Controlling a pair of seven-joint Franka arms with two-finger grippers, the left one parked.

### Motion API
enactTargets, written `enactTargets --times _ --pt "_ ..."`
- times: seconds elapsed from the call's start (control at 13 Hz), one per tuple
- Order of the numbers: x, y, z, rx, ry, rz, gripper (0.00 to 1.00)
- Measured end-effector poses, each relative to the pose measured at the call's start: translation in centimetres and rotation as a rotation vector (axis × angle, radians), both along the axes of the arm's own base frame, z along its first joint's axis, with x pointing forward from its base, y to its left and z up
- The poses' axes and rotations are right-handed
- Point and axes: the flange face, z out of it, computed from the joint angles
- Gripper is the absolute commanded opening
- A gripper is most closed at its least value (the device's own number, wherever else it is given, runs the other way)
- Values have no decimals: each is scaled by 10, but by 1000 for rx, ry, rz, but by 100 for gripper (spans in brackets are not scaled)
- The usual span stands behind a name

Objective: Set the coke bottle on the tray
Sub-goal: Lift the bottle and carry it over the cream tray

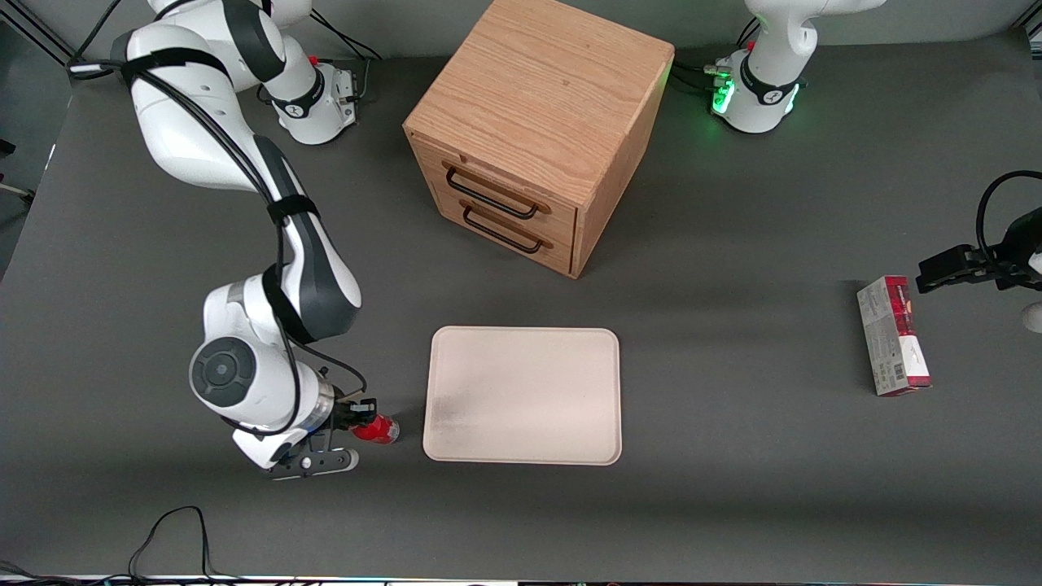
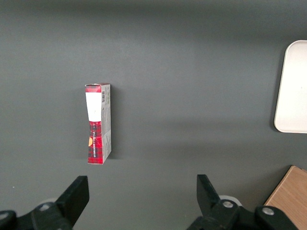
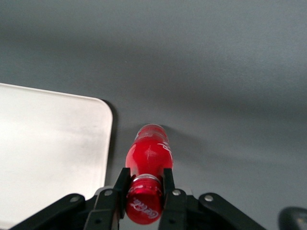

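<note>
The coke bottle [image 1: 378, 429] is small and bright red with a red cap. It is beside the tray's near corner, toward the working arm's end of the table. My gripper [image 1: 355, 423] is shut on the coke bottle at its neck. In the right wrist view the two fingers [image 3: 121, 184] press on both sides of the bottle [image 3: 148, 158] just past its cap, midway between them [image 3: 144, 184]. The cream-white tray [image 1: 523, 394] lies flat in front of the cabinet; its rounded corner [image 3: 96, 115] is right beside the bottle. I cannot tell whether the bottle rests on the table or is lifted.
A wooden two-drawer cabinet [image 1: 537, 130] stands farther from the front camera than the tray. A red-and-grey carton [image 1: 893, 335] lies toward the parked arm's end of the table, also in the left wrist view [image 2: 98, 123].
</note>
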Motion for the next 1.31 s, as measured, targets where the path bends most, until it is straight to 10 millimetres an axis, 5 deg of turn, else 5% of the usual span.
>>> enactTargets --times 0.38,0.62,0.92,1.08,1.31 --pt "-32 -9 146 -11 51 0 0" --pt "-49 10 185 34 22 14 0" --pt "-56 109 151 136 -41 20 0" --pt "-51 124 120 98 -56 42 0" --pt "-34 118 72 54 -63 67 0"
